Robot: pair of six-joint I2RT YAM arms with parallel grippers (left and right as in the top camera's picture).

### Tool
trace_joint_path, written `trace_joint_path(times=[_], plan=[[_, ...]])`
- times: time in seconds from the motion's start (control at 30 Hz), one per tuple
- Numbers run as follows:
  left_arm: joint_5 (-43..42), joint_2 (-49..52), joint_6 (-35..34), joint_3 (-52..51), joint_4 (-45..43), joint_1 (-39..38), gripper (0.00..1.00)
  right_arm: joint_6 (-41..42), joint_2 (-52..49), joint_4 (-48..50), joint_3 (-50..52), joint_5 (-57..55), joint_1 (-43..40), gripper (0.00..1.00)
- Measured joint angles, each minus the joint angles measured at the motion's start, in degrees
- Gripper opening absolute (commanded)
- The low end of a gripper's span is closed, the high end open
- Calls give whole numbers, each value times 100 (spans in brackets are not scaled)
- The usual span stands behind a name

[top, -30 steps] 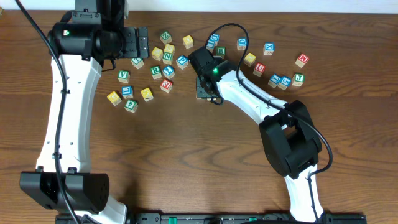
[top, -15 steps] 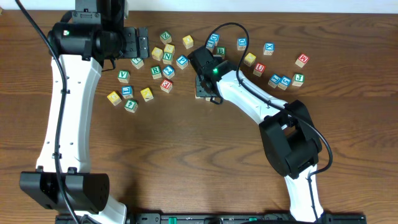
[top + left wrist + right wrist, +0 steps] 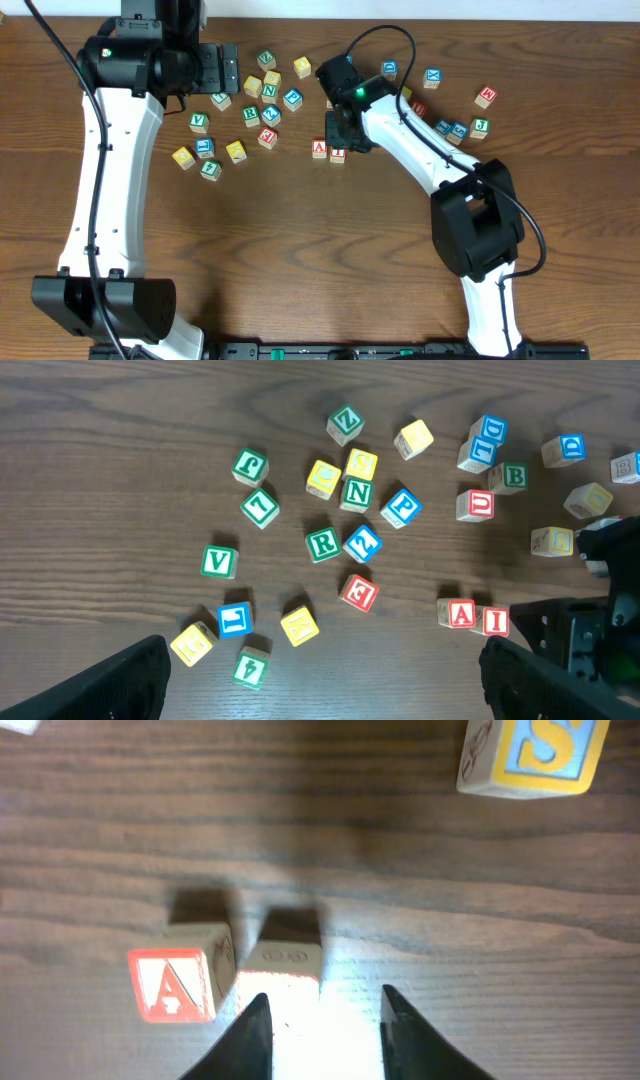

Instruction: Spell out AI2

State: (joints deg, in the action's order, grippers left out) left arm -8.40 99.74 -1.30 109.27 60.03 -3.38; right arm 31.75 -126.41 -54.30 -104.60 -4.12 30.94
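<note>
In the right wrist view, the I cube (image 3: pixel 290 963) ran off the bottom edge between the fingers of the right gripper (image 3: pixel 325 995), its top face washed out by glare and its letter unreadable. The S cube (image 3: pixel 535 755) was cropped by the top edge. Overhead, the right arm (image 3: pixel 400 130) partly covered a few cubes beside it.

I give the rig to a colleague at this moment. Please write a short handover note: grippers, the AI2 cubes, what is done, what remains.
Left gripper: open, holds nothing.
Right gripper: mostly closed, over the I cube, not gripping it.
Done: A cube and I cube sit side by side, reading AI in the left wrist view.
Left: the 2 cube, if I read its blue mark correctly, lies beside the green R cube; place it after the I.
</note>
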Motion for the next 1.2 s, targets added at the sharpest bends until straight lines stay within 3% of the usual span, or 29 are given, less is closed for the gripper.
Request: trace_joint_path(times=[0.2, 1.2], plan=[[0, 0, 0, 0, 0, 0, 98, -144, 0, -525, -42, 251, -22, 1], [0, 0, 0, 0, -2, 0, 97, -400, -2, 420, 647, 90, 348, 2]])
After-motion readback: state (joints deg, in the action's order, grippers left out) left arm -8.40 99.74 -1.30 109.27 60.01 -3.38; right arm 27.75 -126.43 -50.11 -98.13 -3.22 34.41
